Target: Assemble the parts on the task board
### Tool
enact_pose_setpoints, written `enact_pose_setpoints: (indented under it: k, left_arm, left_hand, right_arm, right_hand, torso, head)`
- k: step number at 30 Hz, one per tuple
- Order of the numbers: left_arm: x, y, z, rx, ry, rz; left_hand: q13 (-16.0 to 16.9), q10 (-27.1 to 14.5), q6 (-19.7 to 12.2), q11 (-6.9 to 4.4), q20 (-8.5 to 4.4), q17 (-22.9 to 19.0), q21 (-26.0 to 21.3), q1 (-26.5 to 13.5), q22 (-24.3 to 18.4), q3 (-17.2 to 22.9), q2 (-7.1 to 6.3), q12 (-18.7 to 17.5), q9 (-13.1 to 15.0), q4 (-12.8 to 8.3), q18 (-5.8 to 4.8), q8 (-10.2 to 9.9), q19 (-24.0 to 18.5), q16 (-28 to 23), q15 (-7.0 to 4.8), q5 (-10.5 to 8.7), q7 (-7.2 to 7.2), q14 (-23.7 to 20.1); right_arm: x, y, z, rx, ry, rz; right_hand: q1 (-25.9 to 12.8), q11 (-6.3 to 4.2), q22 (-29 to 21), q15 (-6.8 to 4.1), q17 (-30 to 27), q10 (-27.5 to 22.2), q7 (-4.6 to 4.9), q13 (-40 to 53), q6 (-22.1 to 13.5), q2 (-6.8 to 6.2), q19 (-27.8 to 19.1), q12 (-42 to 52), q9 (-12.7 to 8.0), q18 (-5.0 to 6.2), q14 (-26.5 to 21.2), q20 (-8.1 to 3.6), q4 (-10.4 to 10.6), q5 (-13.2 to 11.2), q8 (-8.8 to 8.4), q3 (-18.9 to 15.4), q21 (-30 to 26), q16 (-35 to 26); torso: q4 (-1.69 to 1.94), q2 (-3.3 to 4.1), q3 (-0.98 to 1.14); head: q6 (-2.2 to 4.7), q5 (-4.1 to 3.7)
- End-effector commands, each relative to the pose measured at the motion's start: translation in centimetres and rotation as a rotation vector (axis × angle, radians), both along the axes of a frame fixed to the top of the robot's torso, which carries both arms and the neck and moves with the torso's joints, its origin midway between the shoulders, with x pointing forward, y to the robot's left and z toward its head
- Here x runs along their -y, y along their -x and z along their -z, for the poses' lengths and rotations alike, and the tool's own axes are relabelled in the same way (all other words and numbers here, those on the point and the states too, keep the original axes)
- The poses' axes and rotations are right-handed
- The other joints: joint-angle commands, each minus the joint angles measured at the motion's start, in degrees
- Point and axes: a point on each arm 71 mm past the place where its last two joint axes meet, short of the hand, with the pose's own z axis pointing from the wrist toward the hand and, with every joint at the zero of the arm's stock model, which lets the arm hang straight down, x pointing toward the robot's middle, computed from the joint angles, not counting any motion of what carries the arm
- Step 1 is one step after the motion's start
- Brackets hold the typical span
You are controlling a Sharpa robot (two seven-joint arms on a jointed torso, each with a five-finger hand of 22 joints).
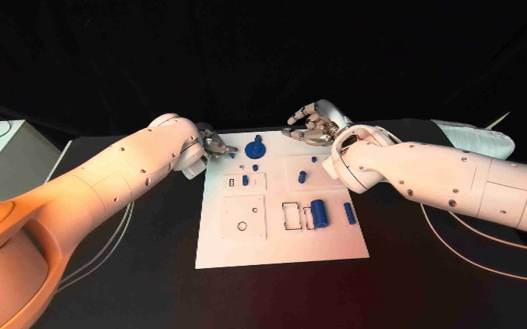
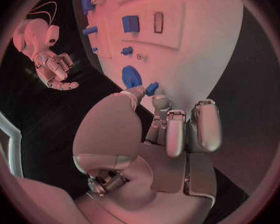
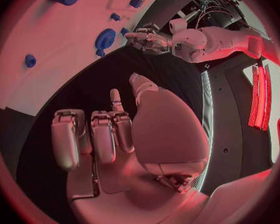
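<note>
Reaching at the task board [image 1: 275, 249] far edge, left robot hand [image 1: 214, 146] fingertips meet a small blue part [image 2: 152, 88], grip uncertain; right robot hand [image 1: 315, 125] hovers spread, empty; next: secure pinch.

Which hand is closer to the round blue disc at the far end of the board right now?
Left. The left hand sits at the task board's far left corner, its fingers at a small blue part beside the round blue disc. The right hand hovers past the far edge, apart from it.
</note>
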Motion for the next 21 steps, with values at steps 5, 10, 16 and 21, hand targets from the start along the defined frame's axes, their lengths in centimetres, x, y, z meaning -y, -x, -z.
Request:
enact_pose_setpoints:
  k: [5, 10, 16, 21]
  left_arm:
    - [0.22, 0.04, -0.05, -0.002, 0.031, 0.011]
    - [0.19, 0.13, -0.04, -0.014, 0.052, 0.010]
    - [0.03, 0.23, -0.03, -0.027, 0.076, 0.004]
    - [-0.34, 0.27, -0.17, -0.020, 0.094, -0.013]
  left_hand:
    - [-0.55, -0.68, 0.08, -0.14, 0.12, 15.09, 0.01, 2.77, 0.08, 4.45, -0.27, 0.39, -0.33, -0.26, 0.20, 0.33, -0.08, 0.19, 0.09, -0.01, -0.13, 6.07]
    - [-1.33, -0.85, -0.30, -0.41, -0.11, 15.09, 0.05, 5.05, 0.20, 13.48, -1.98, 0.49, 0.22, -1.95, 0.20, 2.23, -0.12, 0.19, -0.13, 0.12, -0.36, 6.07]
    - [-1.91, -0.26, -1.33, -0.44, -0.25, 15.09, 0.14, 4.17, 0.41, 21.59, -3.03, 0.57, 2.64, -6.05, 0.17, 5.90, -0.07, 0.19, -0.24, 0.62, -0.41, 6.07]
    - [-1.02, 1.17, -1.62, -0.68, -0.37, 15.09, 0.43, 1.13, 0.97, 25.59, -4.12, 1.63, 4.70, -8.24, 0.07, 8.46, 0.25, 0.19, -0.41, 3.74, -0.57, 6.07]
  right_arm:
    - [-0.13, -0.01, -0.08, 0.007, 0.009, -0.014]
    - [-0.06, -0.03, -0.06, 0.005, 0.011, -0.012]
    - [0.03, -0.05, -0.04, 0.004, 0.012, -0.011]
    - [0.16, -0.07, -0.03, 0.003, 0.013, -0.009]
  right_hand:
    - [-0.44, 0.23, 10.37, 0.12, 13.96, 3.10, -0.09, 12.72, -0.44, 0.05, 3.53, -0.22, 0.05, 0.19, 5.70, 0.26, -0.07, 0.29, 0.36, -0.19, -0.26, -0.21]
    - [-0.44, 0.23, 10.37, 0.12, 13.96, 3.10, -0.09, 12.72, -0.44, 0.05, 3.53, -0.22, 0.05, 0.19, 5.70, 0.26, -0.07, 0.29, 0.36, -0.19, -0.26, -0.21]
    - [-0.44, 0.23, 10.37, 0.12, 13.96, 3.10, -0.09, 12.72, -0.44, 0.05, 3.53, -0.22, 0.05, 0.19, 5.70, 0.26, -0.07, 0.29, 0.36, -0.19, -0.26, -0.21]
    - [-0.44, 0.22, 10.38, 0.11, 13.94, 3.16, -0.10, 12.76, -0.46, 0.06, 3.53, -0.17, 0.11, 0.19, 5.69, 0.25, -0.09, 0.33, 0.43, -0.18, -0.26, -0.22]
  torso:
    - [0.01, -0.07, -0.04]
    - [0.03, -0.09, -0.06]
    - [0.08, -0.07, -0.06]
    - [0.09, -0.14, -0.06]
  head:
    - [-0.07, -0.07]
    - [-0.09, -0.08]
    - [-0.01, -0.05]
    - [0.00, 0.07]
